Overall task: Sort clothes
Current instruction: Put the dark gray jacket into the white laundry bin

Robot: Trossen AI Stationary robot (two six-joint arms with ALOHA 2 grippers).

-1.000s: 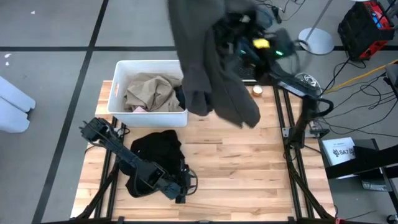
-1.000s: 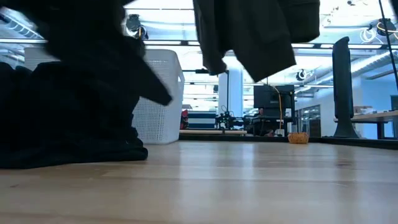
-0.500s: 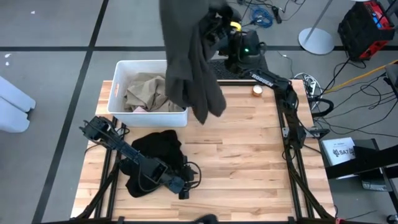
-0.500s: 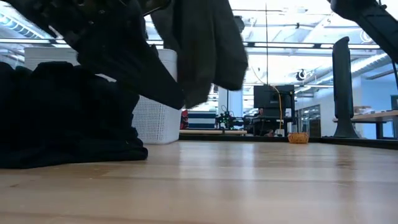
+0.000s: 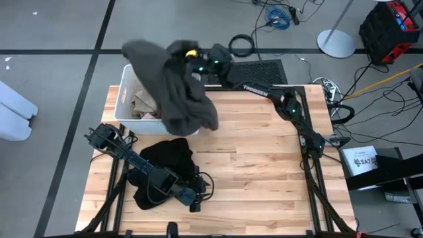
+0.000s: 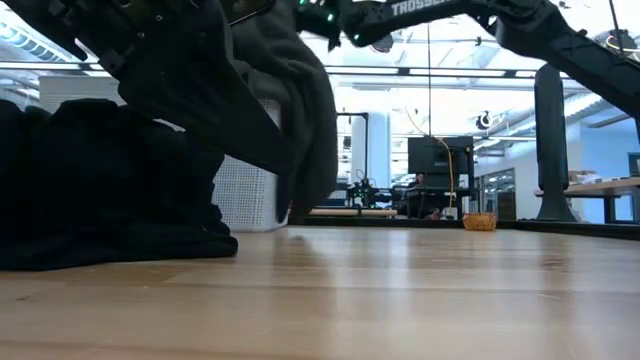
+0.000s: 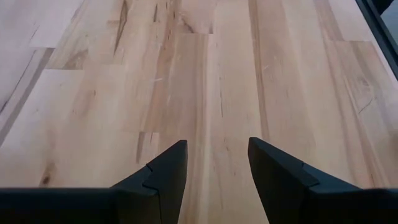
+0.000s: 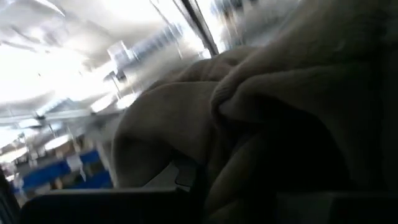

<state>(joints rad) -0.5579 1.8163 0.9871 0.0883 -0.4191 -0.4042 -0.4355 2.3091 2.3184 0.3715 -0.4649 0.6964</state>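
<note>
From above, the right gripper [image 5: 187, 58] clenches the olive-brown garment [image 5: 173, 82] over the white bin [image 5: 123, 99]; its wrist view shows fabric and the bright ceiling.

One camera hangs overhead, looking straight down on the whole tabletop [image 5: 264, 152]. Another sits at tabletop level, facing across into the room; both catch the white bin [image 5: 125, 99] and black clothes [image 5: 165, 158]. The left wrist camera stares closely at bare wood, the right into olive fabric [image 8: 280, 124].
</note>
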